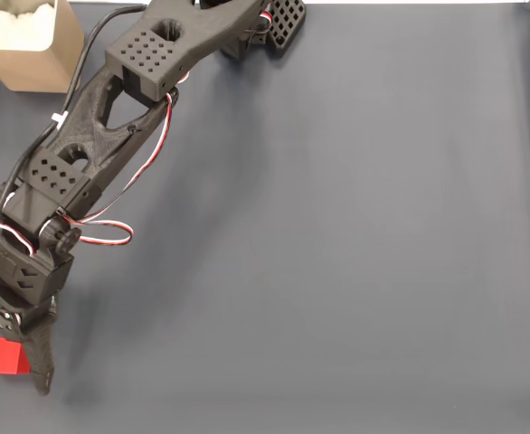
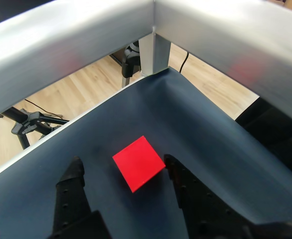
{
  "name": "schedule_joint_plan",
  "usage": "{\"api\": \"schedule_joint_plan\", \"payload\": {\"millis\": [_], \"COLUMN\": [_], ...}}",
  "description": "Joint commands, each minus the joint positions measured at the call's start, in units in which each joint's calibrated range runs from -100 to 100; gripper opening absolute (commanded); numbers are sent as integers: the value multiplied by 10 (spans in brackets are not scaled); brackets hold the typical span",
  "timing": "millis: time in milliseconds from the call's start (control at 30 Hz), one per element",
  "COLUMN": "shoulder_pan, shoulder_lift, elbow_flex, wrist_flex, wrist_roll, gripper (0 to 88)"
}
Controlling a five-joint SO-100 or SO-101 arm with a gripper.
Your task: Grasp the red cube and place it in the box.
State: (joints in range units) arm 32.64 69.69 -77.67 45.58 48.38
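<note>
1. Where the dark mat runs out at the lower left corner of the fixed view, the red cube [image 1: 1, 355] sits on the surface, between the gripper's open fingers.
2. In the wrist view the red cube [image 2: 138, 163] lies flat between the two black fingers [image 2: 72, 185], nearer the right one (a gap shows only on the left side, so the fingers don't grip it).
3. The gripper [image 2: 123, 174] is spread wide, holding nothing.
4. The black arm [image 1: 111, 108] stretches diagonally from the top centre of the fixed view down to the cube.
5. The box [image 1: 30, 45] stands at the top left corner, well apart from the cube.
6. The dark mat [image 1: 355, 235] covers the table.
</note>
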Motion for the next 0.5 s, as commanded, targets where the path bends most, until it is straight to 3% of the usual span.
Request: {"api": "schedule_joint_plan", "payload": {"millis": [0, 467], "shoulder_pan": [-8, -10], "shoulder_lift": [-9, -11], "elbow_flex": [-34, -30], "wrist_flex": [-15, -13], "wrist_roll": [0, -2], "gripper": [376, 376]}}
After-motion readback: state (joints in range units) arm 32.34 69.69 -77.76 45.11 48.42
